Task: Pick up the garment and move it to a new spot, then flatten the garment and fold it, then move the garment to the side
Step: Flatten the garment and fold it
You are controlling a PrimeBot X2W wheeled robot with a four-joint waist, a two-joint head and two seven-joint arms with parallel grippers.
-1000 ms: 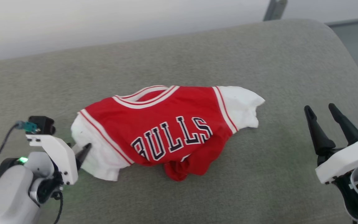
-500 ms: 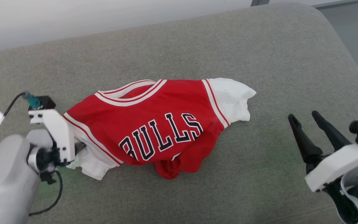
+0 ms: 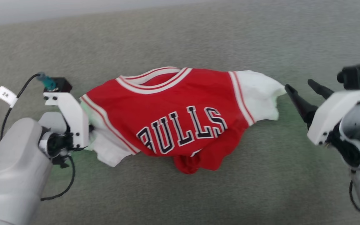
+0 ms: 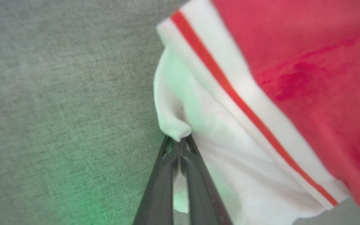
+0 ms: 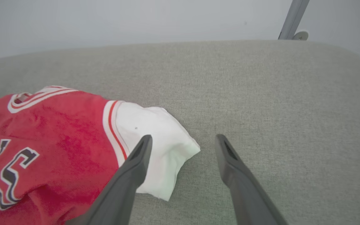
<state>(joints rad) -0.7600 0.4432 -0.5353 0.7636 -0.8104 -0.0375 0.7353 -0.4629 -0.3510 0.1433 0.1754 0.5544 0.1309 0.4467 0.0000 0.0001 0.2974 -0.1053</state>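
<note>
The jersey (image 3: 180,115) lies rumpled, chest up, at the centre of my head view on the grey cushion (image 3: 180,34). At its 9 o'clock my left gripper (image 4: 179,144) is pinched tight on a fold of the white sleeve (image 4: 173,103). At 3 o'clock my right gripper (image 3: 298,85) stands wide, with nothing between its fingers and its tips just beside the other sleeve (image 3: 261,97). I can't tell if they touch.

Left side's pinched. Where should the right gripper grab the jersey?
Take the jersey by its free white sleeve, at the outer hem, coming in low from the right: that hem lies loose on the cushion, pointing toward the open right gripper.
</note>
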